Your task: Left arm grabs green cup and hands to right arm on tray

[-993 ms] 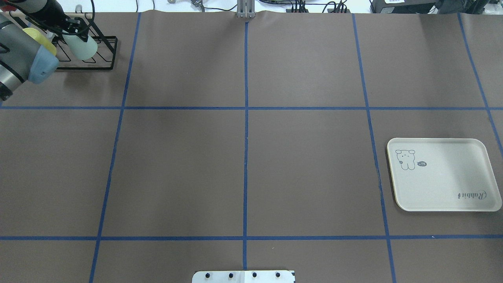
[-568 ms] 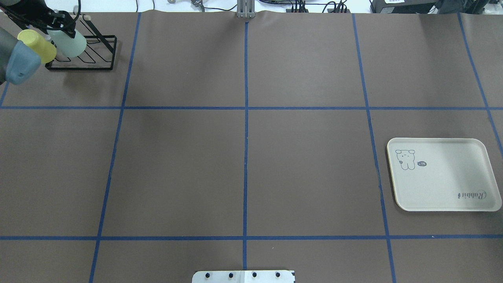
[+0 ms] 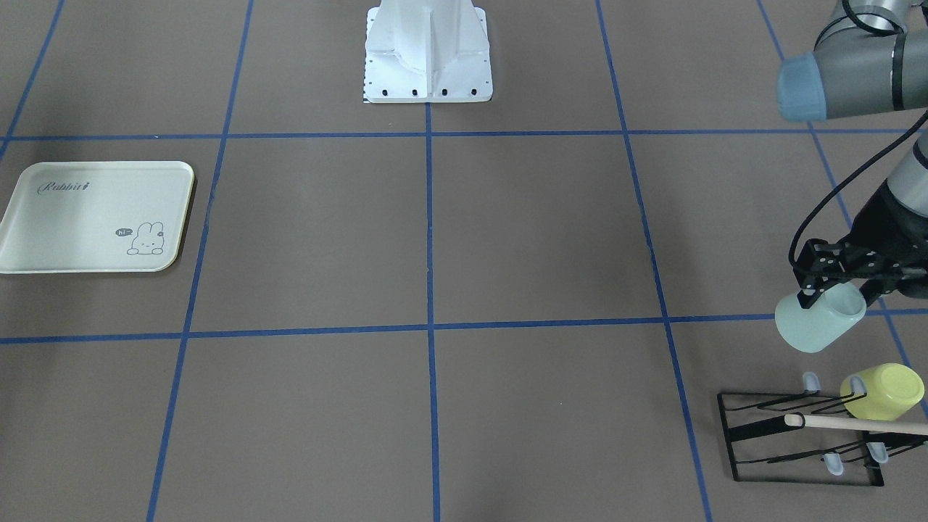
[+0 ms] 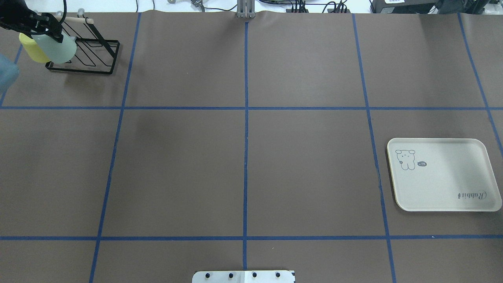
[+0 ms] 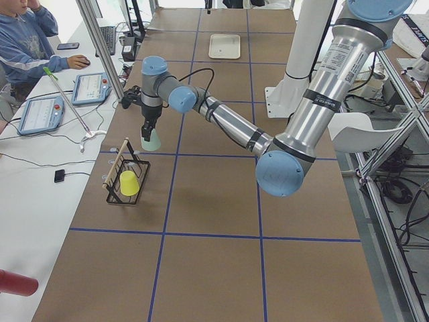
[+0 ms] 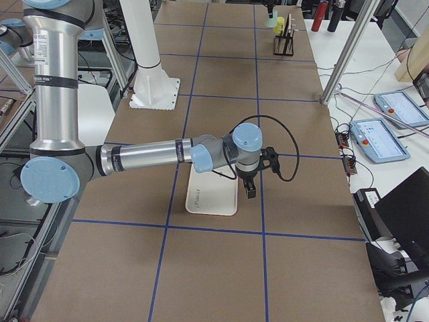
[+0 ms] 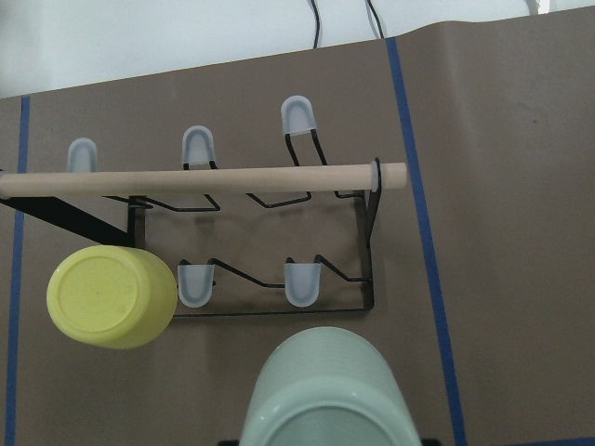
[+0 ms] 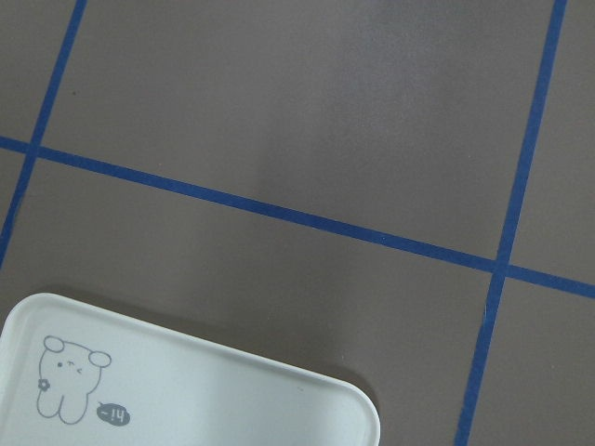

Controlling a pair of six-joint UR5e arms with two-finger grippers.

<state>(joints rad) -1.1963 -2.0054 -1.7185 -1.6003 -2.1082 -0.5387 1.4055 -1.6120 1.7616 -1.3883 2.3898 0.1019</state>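
My left gripper (image 3: 837,293) is shut on the sides of the pale mint-green cup (image 3: 815,326). It holds the cup tilted in the air, just in front of the black rack, at the table's far left corner. The cup also shows in the overhead view (image 4: 59,49), the exterior left view (image 5: 151,140) and the left wrist view (image 7: 325,395). The cream tray (image 4: 444,184) lies flat and bare on the right side of the table (image 3: 65,232). My right gripper (image 6: 250,190) hangs beside the tray (image 6: 208,198); I cannot tell whether it is open or shut.
A black wire rack (image 3: 768,442) with a wooden dowel (image 7: 204,178) stands at the far left corner (image 4: 94,59). A yellow-green cup (image 3: 883,391) hangs on it (image 7: 112,295). The robot's white base (image 3: 428,51) is at the middle of the near edge. An operator (image 5: 27,40) sits at the side.
My left gripper has carried the green cup off the rack and to the left. The arm's elbow has drawn back to the view's left edge. The tray has not moved.
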